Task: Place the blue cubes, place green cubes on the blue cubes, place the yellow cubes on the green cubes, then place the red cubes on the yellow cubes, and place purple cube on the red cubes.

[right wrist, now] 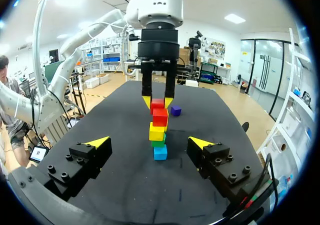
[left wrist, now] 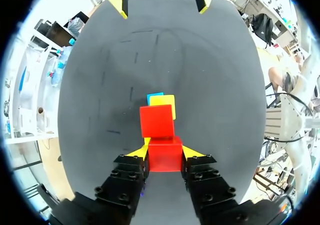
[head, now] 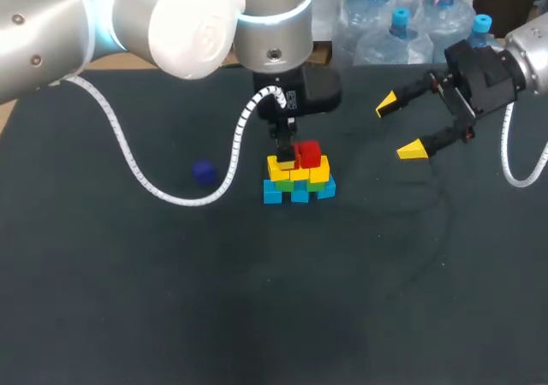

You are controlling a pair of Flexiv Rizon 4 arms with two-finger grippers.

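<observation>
Left claw (left wrist: 164,152) clamped on red cube (left wrist: 165,158), level, over stack (head: 299,181); right claw (head: 400,127) apart.

Table cover (head: 257,316): dark, matt, cloth-like, faint scuff lines. Stack of cubes (head: 298,180): smooth faces, flat colour; red cube (left wrist: 165,157) shows slight sheen; plastic or painted wood, cannot tell. Left arm (head: 51,34): satin silver shell, glossy white joint cap. Left gripper (left wrist: 165,152) fingers (left wrist: 125,177): matt black, 2 smooth yellow tips. Cable sleeve (head: 130,161): white ribbed plastic.

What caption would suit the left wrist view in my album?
Left gripper shut on a small red cube, another red cube atop a yellow cube just ahead.
</observation>
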